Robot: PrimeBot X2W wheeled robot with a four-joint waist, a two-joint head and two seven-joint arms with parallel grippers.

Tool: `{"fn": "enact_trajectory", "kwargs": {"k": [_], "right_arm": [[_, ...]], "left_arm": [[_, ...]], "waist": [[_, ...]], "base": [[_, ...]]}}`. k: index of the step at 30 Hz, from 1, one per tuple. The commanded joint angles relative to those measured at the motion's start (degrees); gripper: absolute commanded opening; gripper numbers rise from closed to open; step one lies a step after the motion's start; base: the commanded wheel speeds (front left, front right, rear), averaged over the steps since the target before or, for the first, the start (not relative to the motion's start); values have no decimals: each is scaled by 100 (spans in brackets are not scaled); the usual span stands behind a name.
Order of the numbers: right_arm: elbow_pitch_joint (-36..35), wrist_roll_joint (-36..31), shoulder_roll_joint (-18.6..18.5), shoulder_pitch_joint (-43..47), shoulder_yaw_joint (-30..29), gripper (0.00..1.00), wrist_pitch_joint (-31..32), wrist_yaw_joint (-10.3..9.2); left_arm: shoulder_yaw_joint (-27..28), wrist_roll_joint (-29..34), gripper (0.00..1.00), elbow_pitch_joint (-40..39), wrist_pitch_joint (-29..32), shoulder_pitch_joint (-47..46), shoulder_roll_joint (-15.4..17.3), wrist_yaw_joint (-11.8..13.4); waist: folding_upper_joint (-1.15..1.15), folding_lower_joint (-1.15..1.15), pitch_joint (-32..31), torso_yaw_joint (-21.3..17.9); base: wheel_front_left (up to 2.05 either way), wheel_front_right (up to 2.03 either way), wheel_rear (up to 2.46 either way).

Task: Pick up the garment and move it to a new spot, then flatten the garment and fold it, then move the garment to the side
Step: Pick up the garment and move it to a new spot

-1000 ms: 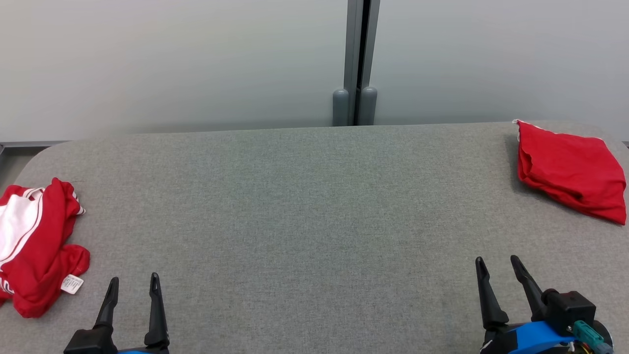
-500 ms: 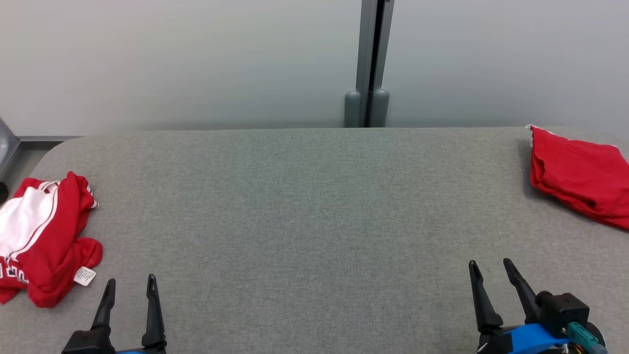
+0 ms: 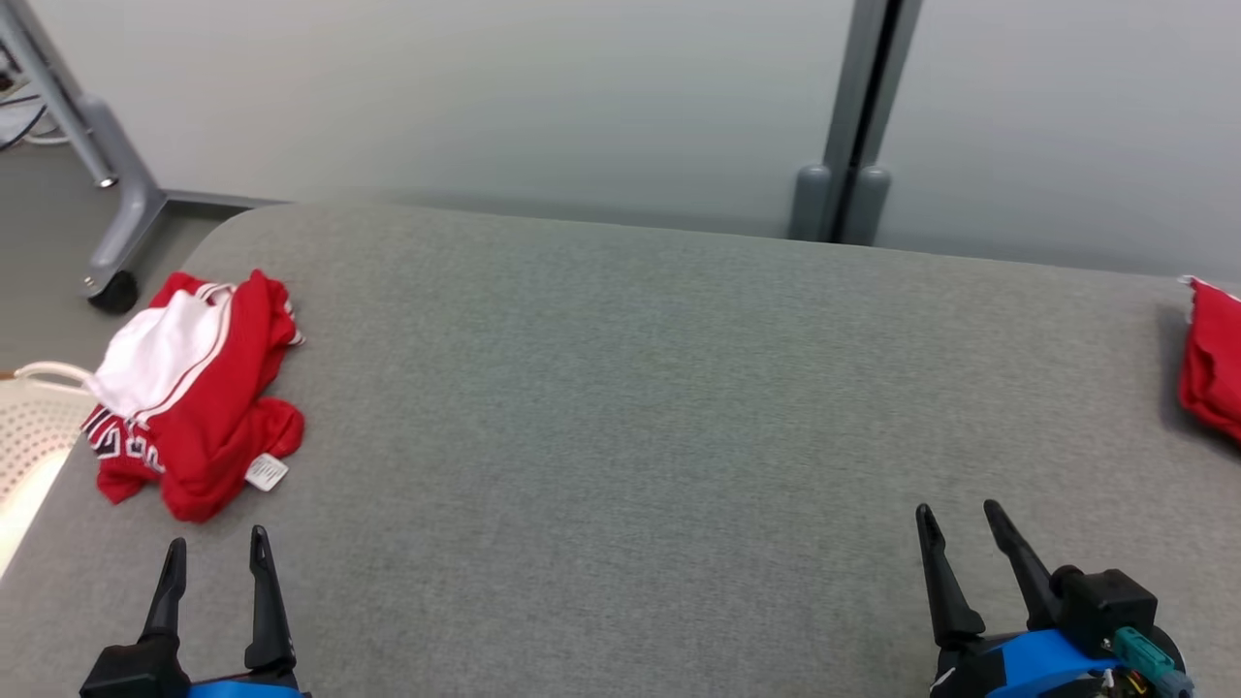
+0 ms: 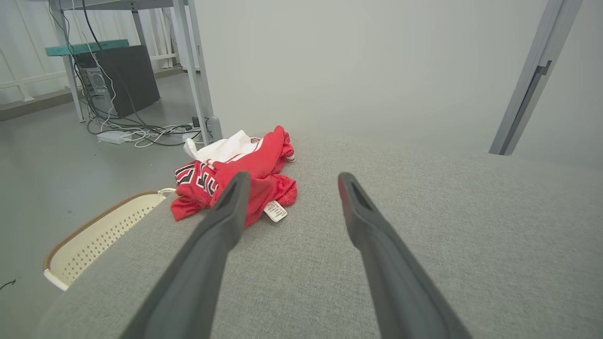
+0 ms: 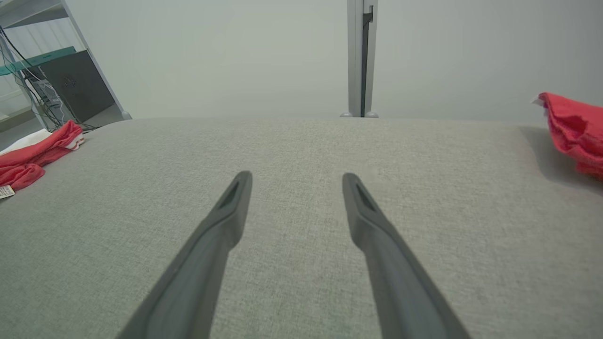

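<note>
The left gripper [image 3: 216,539] and right gripper [image 3: 957,507] hang released and empty over the near side of the grey fabric-covered table [image 3: 620,407]. A shallow pinch could nip just one loose layer of the crumpled red-and-white jersey [image 3: 208,427], or nudge it off the table's left edge toward the cream perforated basket [image 3: 29,431]. It lies bunched there, white panel [image 3: 155,354] uppermost, label [image 3: 266,472] poking out.

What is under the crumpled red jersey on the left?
The grey table; the jersey lies bunched at its left edge, with a cream basket beside that edge. Anything beneath its folds is covered.
</note>
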Motion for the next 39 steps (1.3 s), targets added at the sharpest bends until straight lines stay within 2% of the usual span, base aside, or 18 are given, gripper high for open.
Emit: {"fn": "enact_trajectory", "kwargs": {"k": [1, 15, 23, 32, 39], "right_arm": [[-24, -40, -12, -115, -15, 100, -20, 1], [-100, -283, -13, -278, -108, 100, -20, 1], [-103, -343, -13, -308, -124, 100, -20, 1], [-92, -404, -13, -362, -25, 100, -20, 1], [-297, -606, -14, -541, -59, 100, -20, 1]], "left_arm": [[42, -3, 100, -34, -2, -103, -3, 34], [308, -67, 100, -36, -2, -252, -10, 82], [400, -86, 100, -4, -2, -266, -12, 55], [407, -150, 100, -72, -2, -206, -13, 162], [646, -201, 100, -8, -2, -923, 135, 71]], "waist": [[-1, 0, 119, 221], [-1, 0, 384, 1075], [-1, 0, 428, 1341], [-1, 0, 462, 1309], [-1, 0, 721, 1060]], "base": [[0, 0, 0], [0, 0, 0], [0, 0, 0], [0, 0, 0], [0, 0, 0]]}}
